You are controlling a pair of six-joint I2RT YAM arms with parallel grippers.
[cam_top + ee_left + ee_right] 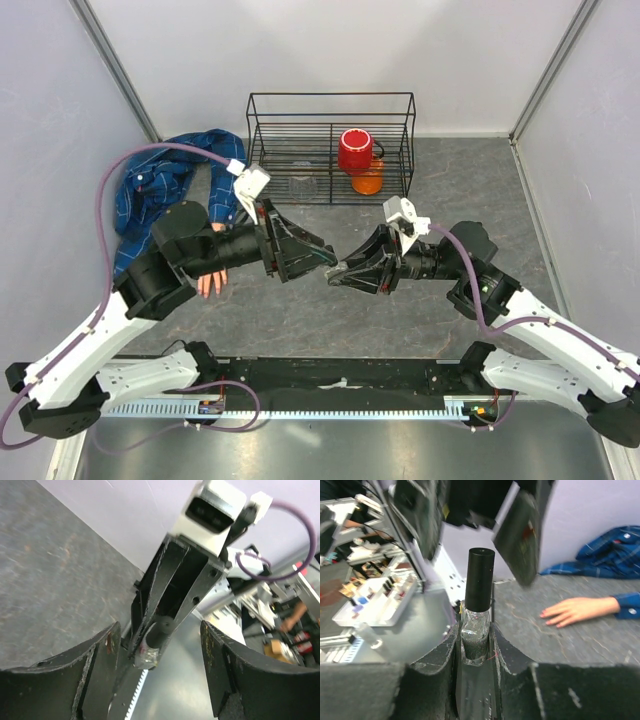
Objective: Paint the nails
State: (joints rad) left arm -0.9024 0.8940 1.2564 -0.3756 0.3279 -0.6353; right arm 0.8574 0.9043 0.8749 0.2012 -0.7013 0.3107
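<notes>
Right wrist: nails (546, 614) are pointing left. My right jaws are pinching the capped bottle (476, 625); left jaws are standing spread.

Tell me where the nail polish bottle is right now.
Centre of the right wrist view: the bottle is clamped in the right tool, mid-table, with the open left tool facing it.

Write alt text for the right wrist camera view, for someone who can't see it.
The right gripper clamps a small glass bottle with a tall black cap. The left gripper, open and blurred, frames the cap; to the right a fake hand in a blue plaid sleeve lies flat on the grey table.
</notes>
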